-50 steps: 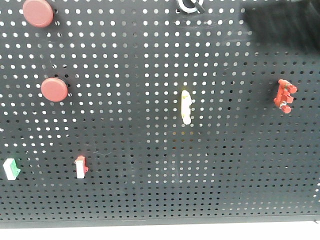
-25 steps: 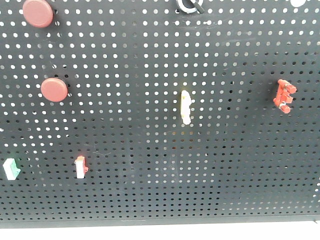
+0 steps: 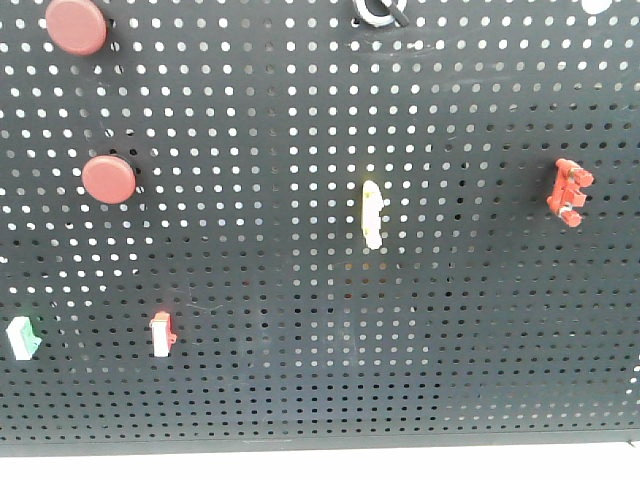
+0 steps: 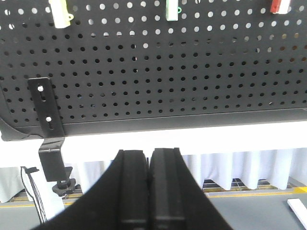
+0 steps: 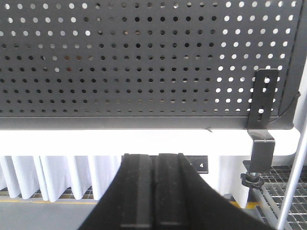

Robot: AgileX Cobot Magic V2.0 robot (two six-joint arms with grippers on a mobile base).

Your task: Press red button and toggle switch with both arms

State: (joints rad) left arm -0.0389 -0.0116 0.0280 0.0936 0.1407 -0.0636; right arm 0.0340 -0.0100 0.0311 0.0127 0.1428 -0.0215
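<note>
Two red buttons sit on the black pegboard (image 3: 300, 380) in the front view: one at the top left (image 3: 76, 25), one lower (image 3: 108, 179). The toggle switch (image 3: 378, 12) shows at the top edge, a black lever in a white ring, partly cut off. Neither arm shows in the front view. In the left wrist view my left gripper (image 4: 149, 152) is shut and empty, below the pegboard's (image 4: 153, 72) lower edge. In the right wrist view my right gripper (image 5: 153, 155) is shut and empty, also below the board (image 5: 144, 57).
The board also carries a yellow-white rocker (image 3: 371, 214), a red clip (image 3: 569, 192), a red-white switch (image 3: 161, 333) and a green-white switch (image 3: 21, 337). Mounting brackets hang at the board's lower corners (image 4: 45, 115) (image 5: 263, 108). White curtains and floor show below.
A dark blurred arm mass at the front view's top right one second ago has gone from view. The board's items have not moved.
</note>
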